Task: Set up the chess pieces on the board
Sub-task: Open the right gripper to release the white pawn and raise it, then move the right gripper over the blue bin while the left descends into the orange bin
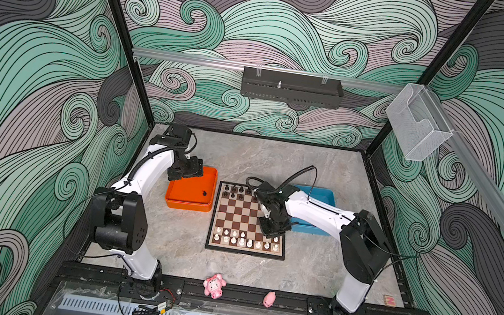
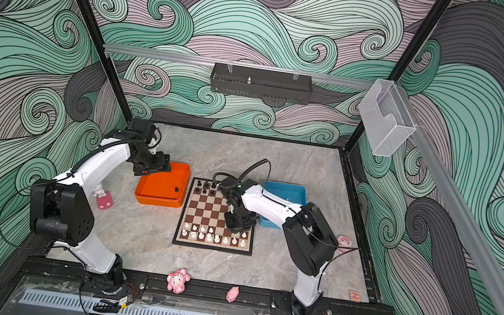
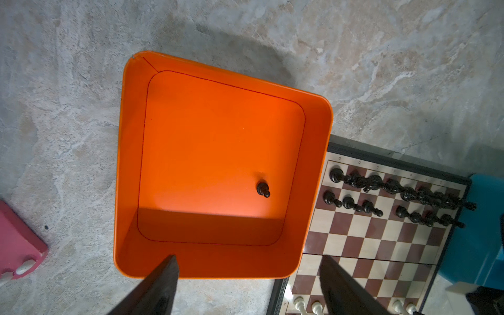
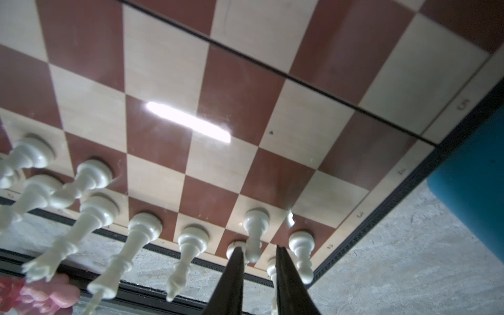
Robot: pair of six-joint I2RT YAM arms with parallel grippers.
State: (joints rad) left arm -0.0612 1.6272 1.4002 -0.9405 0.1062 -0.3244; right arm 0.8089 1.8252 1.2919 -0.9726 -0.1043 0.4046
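The board [image 1: 238,211] lies mid-table between two trays. Black chess pieces [image 1: 237,191] stand in its two far rows, white chess pieces [image 1: 242,239] in its two near rows. One black pawn [image 3: 263,189] stands alone inside the orange tray [image 1: 188,204]. My left gripper [image 3: 248,257] hovers open and empty over that tray's edge. My right gripper [image 4: 258,248] reaches down at the near right corner of the board. Its jaws are slightly parted around a white pawn [image 4: 255,226] that stands on its square; a gap shows beside the pawn's head.
A blue tray [image 1: 316,192] sits right of the board, partly under the right arm. Pink toy figurines [image 1: 214,285] [image 1: 269,299] lie on the front rail. Another pink toy [image 2: 102,197] is left of the orange tray, and one [image 2: 343,243] lies at the far right.
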